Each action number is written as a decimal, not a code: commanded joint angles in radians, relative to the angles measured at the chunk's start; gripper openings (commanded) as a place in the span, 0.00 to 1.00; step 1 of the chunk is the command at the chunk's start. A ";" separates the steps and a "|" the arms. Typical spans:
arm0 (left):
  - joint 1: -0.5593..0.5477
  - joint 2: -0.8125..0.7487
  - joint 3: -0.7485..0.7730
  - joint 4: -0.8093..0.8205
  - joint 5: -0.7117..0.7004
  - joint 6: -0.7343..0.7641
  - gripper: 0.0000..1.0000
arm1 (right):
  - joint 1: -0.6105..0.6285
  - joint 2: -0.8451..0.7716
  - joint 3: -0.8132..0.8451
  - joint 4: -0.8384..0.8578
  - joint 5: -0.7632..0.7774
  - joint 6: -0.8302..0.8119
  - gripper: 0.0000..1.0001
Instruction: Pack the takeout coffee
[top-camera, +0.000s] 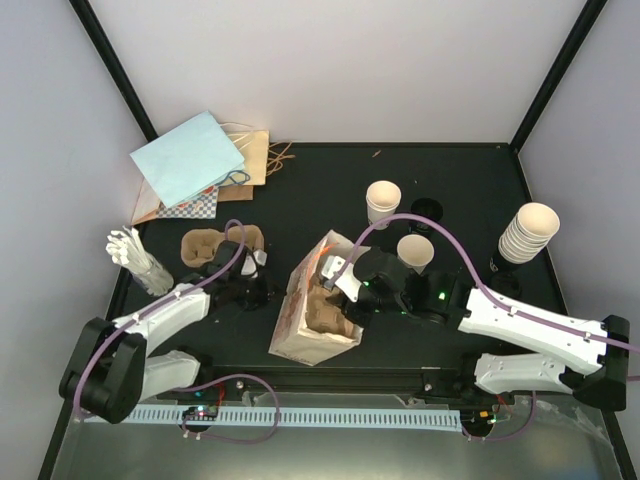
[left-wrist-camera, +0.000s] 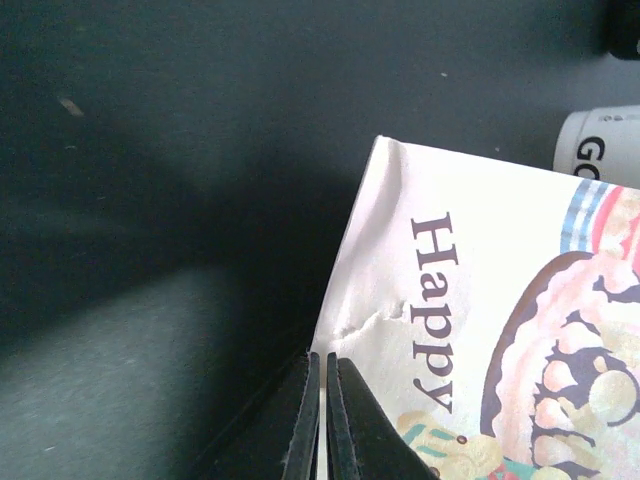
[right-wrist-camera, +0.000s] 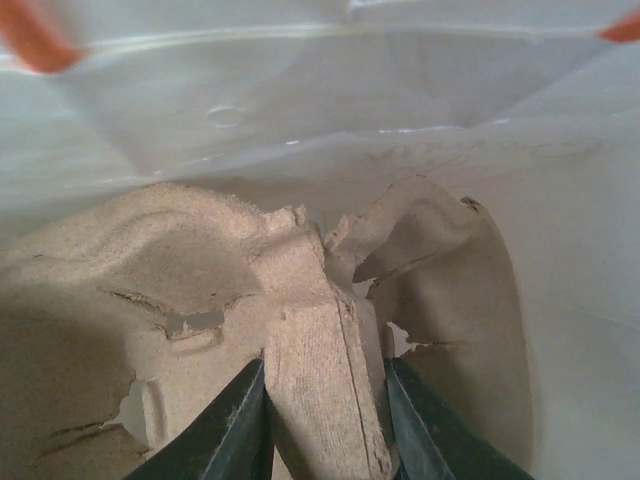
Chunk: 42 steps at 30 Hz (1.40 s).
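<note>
Closest to the lens, the right gripper (right-wrist-camera: 325, 370) is clamping the middle ridge of the brown pulp cup tray (right-wrist-camera: 180, 260). Its jaws are part-closed on either side of that ridge, and it is holding the tray inside the printed paper bag (right-wrist-camera: 300, 110). At the bag's other side, the left gripper (left-wrist-camera: 322, 358) is pinching shut. A thin pale strip is showing between its fingers and looks like the bag's wall edge, so it is probably steadying the bag.

By my reading, the packing is sitting at an early stage: the tray is in the bag, but no cups are showing in its wells. The takeout coffee cups (top-camera: 415, 252) are standing on the black table (top-camera: 330, 180) to the right of the bag: 2 singles, black lids visible beside them. A taller stack (top-camera: 528, 235) is standing farther right, and a 2nd pulp tray (top-camera: 205, 245) is lying left of the bag. Loading the cups is what is remaining.
</note>
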 joint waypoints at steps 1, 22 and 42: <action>-0.046 0.044 0.064 0.083 0.042 -0.016 0.05 | 0.009 -0.015 0.030 -0.092 0.048 0.066 0.30; -0.231 0.310 0.236 0.221 0.113 -0.041 0.05 | 0.012 0.011 0.176 -0.292 0.102 0.142 0.30; -0.176 0.135 0.290 -0.110 -0.070 0.165 0.42 | 0.013 0.077 0.186 -0.355 0.094 0.134 0.30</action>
